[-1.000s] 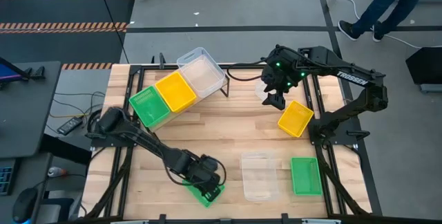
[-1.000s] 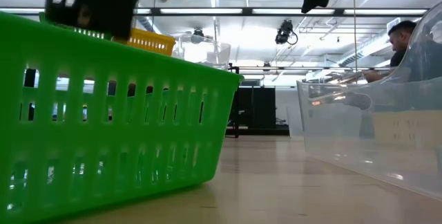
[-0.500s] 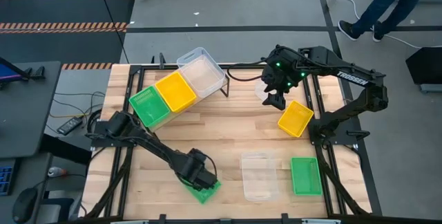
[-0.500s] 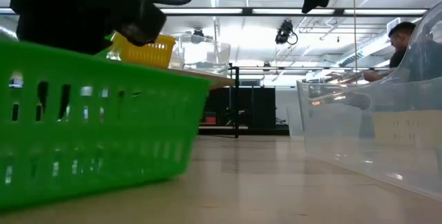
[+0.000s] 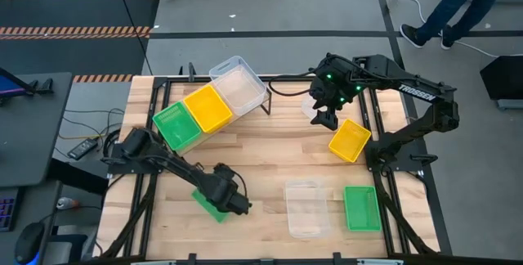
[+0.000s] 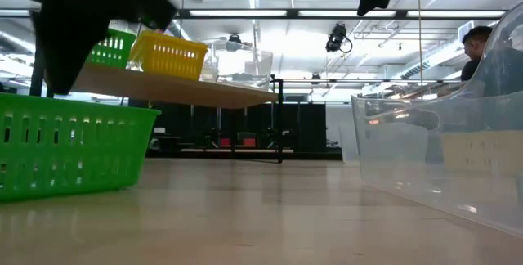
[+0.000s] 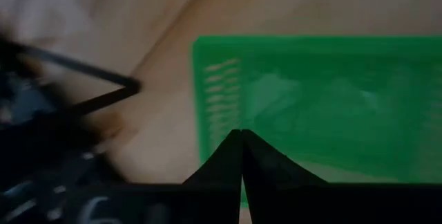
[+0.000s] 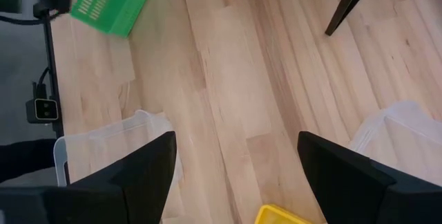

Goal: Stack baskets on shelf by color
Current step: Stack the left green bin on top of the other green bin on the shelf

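Left pincer sits low over the tabletop at about 7 o'clock from its centre, fingers pressed together on the rim of a green basket, which lies flat on the wood just beside it on the 9 o'clock side. In the left wrist view the two dark fingers meet at a point against that green basket's near wall. In the low view the same basket rests on the boards. Shelf stands at the 11 o'clock corner of the tabletop, carrying a row of three: green stack, yellow stack, clear stack. Right pincer hangs at about 1 o'clock, fingers spread wide, holding nothing. A loose yellow basket lies just beside it toward 4 o'clock. A clear basket lies at 5 o'clock, and another green basket just beside that, toward 3 o'clock. A person's legs show on the floor beyond the 1 o'clock corner.
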Controlling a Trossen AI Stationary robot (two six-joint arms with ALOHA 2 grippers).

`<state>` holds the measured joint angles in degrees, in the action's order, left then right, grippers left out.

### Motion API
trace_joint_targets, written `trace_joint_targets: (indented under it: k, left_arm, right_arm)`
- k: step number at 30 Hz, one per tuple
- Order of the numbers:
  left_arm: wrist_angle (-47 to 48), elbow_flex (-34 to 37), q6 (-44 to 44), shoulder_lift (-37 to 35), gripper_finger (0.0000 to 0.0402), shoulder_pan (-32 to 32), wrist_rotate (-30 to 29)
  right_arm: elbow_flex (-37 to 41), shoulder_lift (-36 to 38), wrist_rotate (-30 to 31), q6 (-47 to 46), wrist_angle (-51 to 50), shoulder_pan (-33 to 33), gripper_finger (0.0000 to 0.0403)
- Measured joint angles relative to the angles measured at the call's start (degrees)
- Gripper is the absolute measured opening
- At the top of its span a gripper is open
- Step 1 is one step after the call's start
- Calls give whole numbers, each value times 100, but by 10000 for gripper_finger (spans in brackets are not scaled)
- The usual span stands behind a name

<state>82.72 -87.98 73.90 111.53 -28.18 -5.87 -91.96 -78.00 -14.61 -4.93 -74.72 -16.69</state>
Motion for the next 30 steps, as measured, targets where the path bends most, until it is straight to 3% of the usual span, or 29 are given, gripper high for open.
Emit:
trace_joint_targets:
  k: [9, 13, 16, 21, 30]
  left_arm:
    - [-823, -1459, 51, -193, 13, -34, -166]
    - [-1130, -1435, 334, -168, 15, -175, -337]
    - [-1222, -1299, 526, -85, 24, -250, -152]
    - [-1376, -983, 727, -85, 84, -343, 279]
    - [-1626, -886, 639, 180, 220, -411, 370]
  right_arm:
    - [-2, 0, 0, -2, -35, 0, 307]
    - [-2, 0, -3, -4, -135, 0, 307]
    - [-2, 0, -36, 9, -307, 0, 307]
    - [-2, 1, -46, 199, -560, 0, 307]
    - [-2, 2, -48, 360, -762, 0, 307]
